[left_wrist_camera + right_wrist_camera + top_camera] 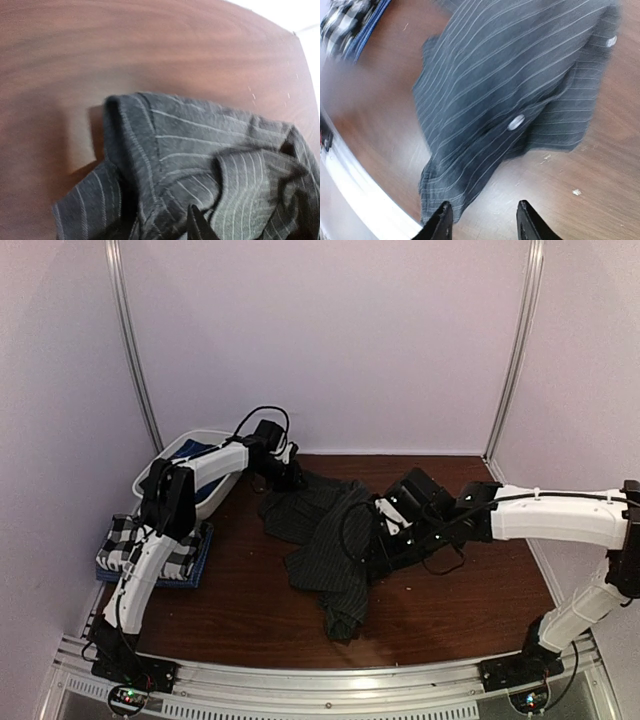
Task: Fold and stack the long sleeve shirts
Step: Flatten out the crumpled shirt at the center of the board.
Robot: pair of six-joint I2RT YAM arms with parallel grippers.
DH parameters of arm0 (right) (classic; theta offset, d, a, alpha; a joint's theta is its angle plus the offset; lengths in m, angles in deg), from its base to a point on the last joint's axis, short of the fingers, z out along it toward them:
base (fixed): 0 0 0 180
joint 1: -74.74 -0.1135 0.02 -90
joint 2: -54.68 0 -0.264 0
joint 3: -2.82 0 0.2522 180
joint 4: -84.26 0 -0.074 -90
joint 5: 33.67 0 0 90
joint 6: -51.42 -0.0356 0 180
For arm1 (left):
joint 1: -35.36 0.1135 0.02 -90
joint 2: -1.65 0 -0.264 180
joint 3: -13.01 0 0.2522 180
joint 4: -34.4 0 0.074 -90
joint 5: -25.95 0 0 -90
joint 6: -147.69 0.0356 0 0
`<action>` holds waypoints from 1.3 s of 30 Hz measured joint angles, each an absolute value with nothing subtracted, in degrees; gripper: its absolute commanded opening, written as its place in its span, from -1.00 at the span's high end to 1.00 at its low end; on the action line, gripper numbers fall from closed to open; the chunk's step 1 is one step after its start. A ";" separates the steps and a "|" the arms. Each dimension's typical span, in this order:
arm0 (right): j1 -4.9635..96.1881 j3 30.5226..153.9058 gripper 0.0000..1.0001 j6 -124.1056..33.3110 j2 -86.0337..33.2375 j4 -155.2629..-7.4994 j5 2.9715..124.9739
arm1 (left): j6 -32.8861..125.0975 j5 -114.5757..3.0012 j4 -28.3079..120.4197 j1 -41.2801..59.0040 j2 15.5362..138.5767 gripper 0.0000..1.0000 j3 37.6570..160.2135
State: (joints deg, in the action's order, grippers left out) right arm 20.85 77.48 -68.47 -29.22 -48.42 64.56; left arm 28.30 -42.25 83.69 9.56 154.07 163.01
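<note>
**Two shirts stacked, pinstripe one loose mid-counter**

- pinstripe shirt [325, 540]: dark charcoal, crumpled and unfolded, lying across the middle of the counter [460, 610]. It's bunched at the far side, and a narrower part trails toward the near edge. Right wrist view shows two pale buttons [516, 122] on it, with the fabric flat on the wood there.
- checked shirt [140, 548]: folded, on the left side of the counter, sitting on top of the folded blue shirt [204, 558]. The blue edge sticks out on the right and near sides. The stack is well apart from the pinstripe one.
- left tool [283, 473]: at the far left end of the pinstripe shirt, low on the cloth. Its wrist view only gives one dark fingertip [199, 226] at the bottom edge, with folds of cloth around it. Can't tell if it's clamped on the fabric or not.
- right tool [484, 206]: jaws apart, bare wood between them, nothing held. In the top view it hovers at the shirt's right side. In the wrist view the shirt's near corner is just beside one finger, not between them.
- white tub [160, 468]: far left, behind the left arm. Something blue inside, can't make out what.
</note>
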 measured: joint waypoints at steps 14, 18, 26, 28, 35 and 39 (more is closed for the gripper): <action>17.73 107.60 -0.90 -59.20 -52.95 -45.51 45.76 | 26.53 -45.59 79.71 7.79 125.35 0.18 138.51; 15.21 108.85 -0.99 -57.57 -57.28 -44.66 44.63 | 25.61 -45.57 77.07 7.92 120.19 0.18 129.96; 11.32 111.38 -1.00 -57.48 -65.93 -44.22 44.63 | 24.30 -42.95 73.44 7.75 120.26 0.18 119.54; 11.17 111.14 -0.98 -58.35 -68.12 -44.42 44.61 | 23.99 -42.36 71.97 7.48 120.43 0.19 118.71; 11.50 105.72 -0.15 -62.46 -68.62 -49.22 44.58 | 23.67 -40.91 67.97 5.32 124.39 0.19 118.69; 11.56 102.90 0.69 -64.65 -67.46 -52.28 44.98 | 23.27 -40.78 67.49 3.92 126.68 0.19 118.58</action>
State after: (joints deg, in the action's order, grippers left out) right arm 11.56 102.90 -64.65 -67.46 -52.28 44.98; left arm 23.27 -40.78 67.49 3.92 126.68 118.58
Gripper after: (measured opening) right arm 0.430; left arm 0.405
